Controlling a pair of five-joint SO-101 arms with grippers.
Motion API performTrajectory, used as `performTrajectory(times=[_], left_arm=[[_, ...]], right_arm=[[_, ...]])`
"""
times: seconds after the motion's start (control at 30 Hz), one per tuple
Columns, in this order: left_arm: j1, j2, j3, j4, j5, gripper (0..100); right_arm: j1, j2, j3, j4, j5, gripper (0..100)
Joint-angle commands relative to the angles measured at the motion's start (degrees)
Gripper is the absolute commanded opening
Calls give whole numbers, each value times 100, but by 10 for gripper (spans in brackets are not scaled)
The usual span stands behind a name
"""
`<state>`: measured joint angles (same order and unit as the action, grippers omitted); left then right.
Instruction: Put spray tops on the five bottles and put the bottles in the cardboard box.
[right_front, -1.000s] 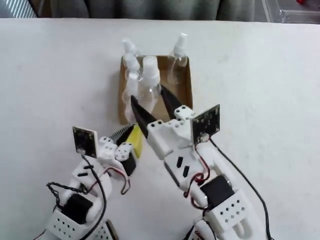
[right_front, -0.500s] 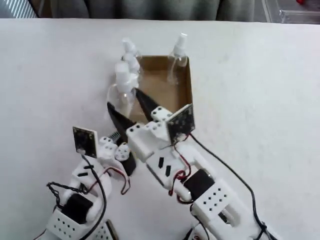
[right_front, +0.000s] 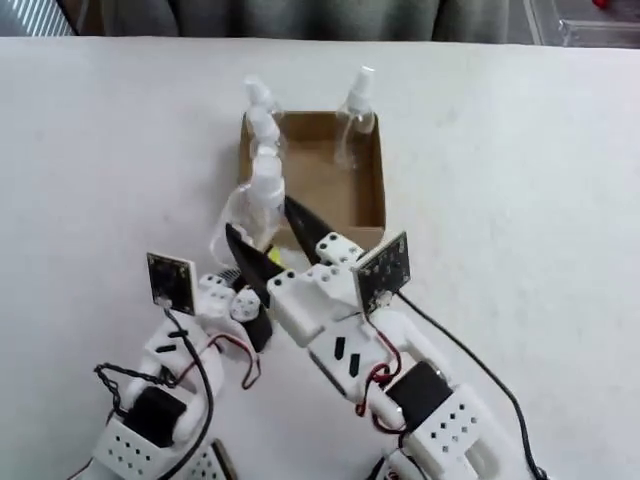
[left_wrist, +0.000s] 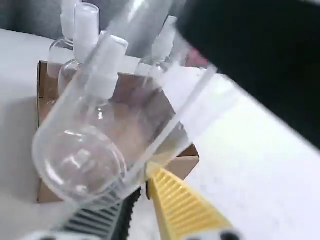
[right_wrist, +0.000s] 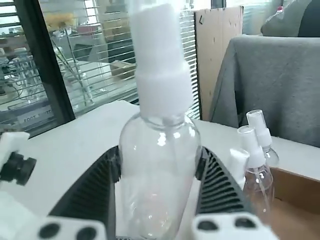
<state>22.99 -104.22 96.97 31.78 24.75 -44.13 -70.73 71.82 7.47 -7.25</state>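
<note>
Right pincer (right_front: 258, 218) pinching capped bottle (right_wrist: 157, 155) by body, long axis running roughly upright across pincer, spray top up. Box (right_front: 378, 180) lying just ahead, to pincer's right, other bottles (right_front: 357, 120) standing inside. Left pincer (left_wrist: 145, 182) sitting behind, grip unclear.

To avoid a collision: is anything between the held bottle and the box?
Nothing visible. The right gripper holds the bottle at the box's near left corner; other bottles line its left wall.

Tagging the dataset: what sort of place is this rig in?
Probably an office or lab: a white table, slatted window blinds, and a grey cloth-covered seat behind it.
</note>
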Motion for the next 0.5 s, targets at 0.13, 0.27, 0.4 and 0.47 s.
performTrajectory(times=[0.13,0.27,0.4,0.47], left_arm=[[-127,-31,-35,35,-9,20],[-127,-31,-79,958,-932,20],[-356,-31,-79,1653,-1855,20],[-637,-31,-79,1820,-1934,20]], right_arm=[[391,-66,-123,-145,35,15],[989,-57,-369,66,35,15],[1385,-57,-404,154,229,15],[1508,-57,-343,180,316,15]])
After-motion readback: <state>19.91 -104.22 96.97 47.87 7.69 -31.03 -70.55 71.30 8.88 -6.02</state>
